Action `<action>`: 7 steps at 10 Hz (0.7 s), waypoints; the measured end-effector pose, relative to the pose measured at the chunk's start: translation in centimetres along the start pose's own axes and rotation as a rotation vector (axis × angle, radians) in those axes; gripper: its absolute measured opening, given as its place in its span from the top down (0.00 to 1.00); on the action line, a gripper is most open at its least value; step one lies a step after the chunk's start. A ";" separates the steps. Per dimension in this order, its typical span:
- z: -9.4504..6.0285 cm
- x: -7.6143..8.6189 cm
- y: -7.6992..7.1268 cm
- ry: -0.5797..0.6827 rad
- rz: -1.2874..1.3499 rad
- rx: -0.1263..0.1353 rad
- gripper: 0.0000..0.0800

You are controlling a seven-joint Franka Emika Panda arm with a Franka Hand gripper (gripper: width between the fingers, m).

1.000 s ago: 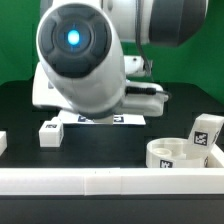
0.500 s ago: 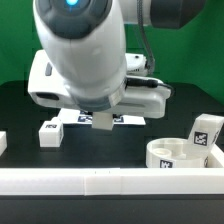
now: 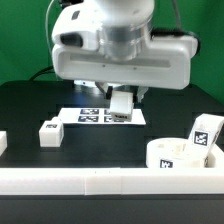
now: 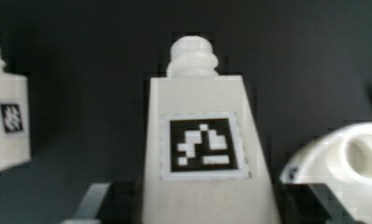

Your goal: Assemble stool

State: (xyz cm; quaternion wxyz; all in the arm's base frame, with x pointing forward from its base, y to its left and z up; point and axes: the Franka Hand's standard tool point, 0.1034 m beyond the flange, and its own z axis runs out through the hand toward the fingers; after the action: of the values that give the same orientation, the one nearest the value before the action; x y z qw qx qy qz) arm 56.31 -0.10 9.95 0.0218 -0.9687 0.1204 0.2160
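Count: 1 round seat (image 3: 168, 152), 3 legs, 1 marker board (image 3: 92, 115), 1 border rail (image 3: 100, 181). Leg A (image 3: 120, 106) is up off the tabletop (image 3: 30, 105), clamped betw. the fingers (image 4: 96, 203), which are closed on it. It hangs over the marker board's end toward the exterior view's right. Wrist view shows its tag facing the cam & its peg end pointing away from the fingers. Leg B (image 3: 49, 133) lies on its side on the tabletop toward the exterior view's left, near the board but apart from it. Leg C (image 3: 205, 131) is tilted at the exterior view's right, just behind the seat's rim; touching or not, can't tell. Seat sits near-right, close to the rail, hollow showing on top. Small white bit (image 3: 2, 143) is cut off by the exterior view's left edge; can't tell what it is. Rail runs along the whole near edge. Open tabletop: betw. leg B & seat, on the near side of the board, plus the far-left strip behind leg B.
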 end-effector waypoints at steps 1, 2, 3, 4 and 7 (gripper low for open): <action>0.1 0.3 0.0 0.067 0.002 0.006 0.58; 0.0 0.5 -0.1 0.120 -0.001 0.011 0.58; -0.3 1.0 -0.4 0.204 -0.001 0.017 0.58; -0.8 0.6 -1.3 0.282 0.018 0.029 0.58; -3.3 -0.5 -3.8 0.447 0.014 0.065 0.58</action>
State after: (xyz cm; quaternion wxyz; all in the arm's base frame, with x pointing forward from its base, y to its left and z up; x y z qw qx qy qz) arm 58.20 3.41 13.10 0.0242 -0.9904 0.1357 -0.0076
